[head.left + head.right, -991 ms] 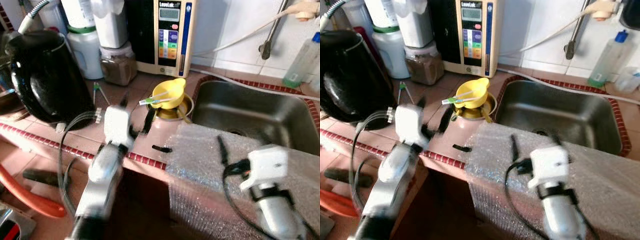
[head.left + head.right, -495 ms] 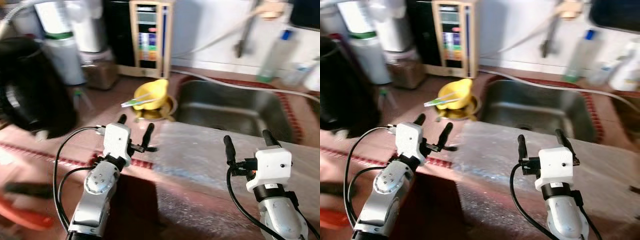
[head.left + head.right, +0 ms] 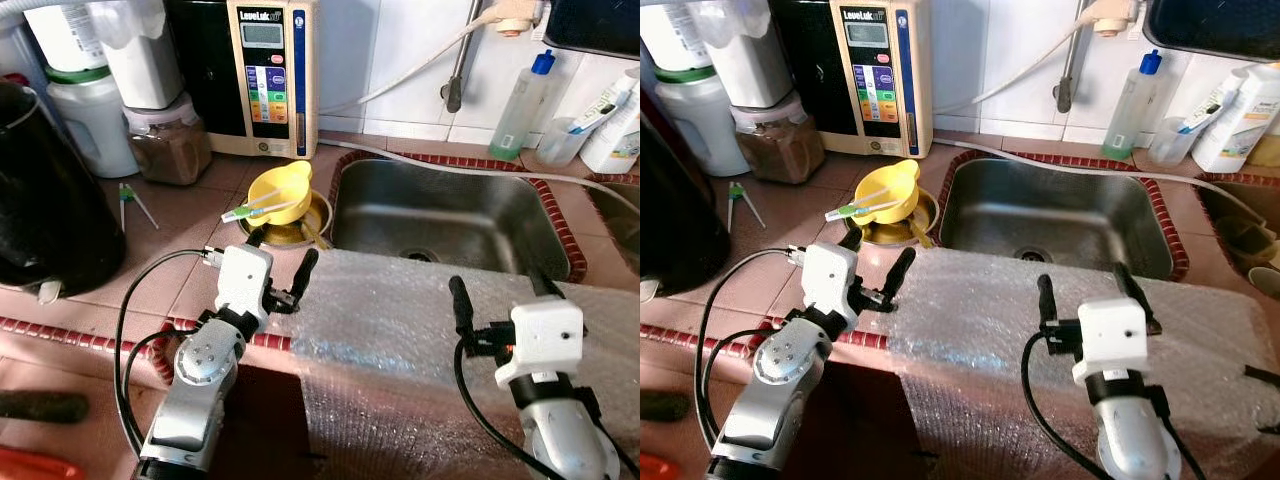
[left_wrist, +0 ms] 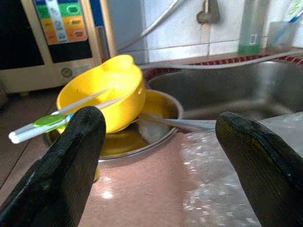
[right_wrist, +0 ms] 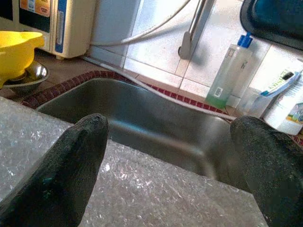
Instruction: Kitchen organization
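A yellow bowl sits tilted in a shallow steel dish on the tiled counter, left of the sink. Two pale sticks with a green band lie across the bowl. My left gripper is open and empty, low over the counter edge just in front of the dish. My right gripper is open and empty too. It hovers over a sheet of bubble wrap that covers the counter in front of the sink, and its fingers point at the basin.
A black kettle stands at the far left. A jar of brown powder, white containers and a water machine line the back wall. A green tool lies on the tiles. Bottles stand behind the sink.
The view has swung to the right and sharpened. My right gripper has stayed at about the same height over the bubble wrap. My left gripper stays near the counter edge before the yellow bowl.
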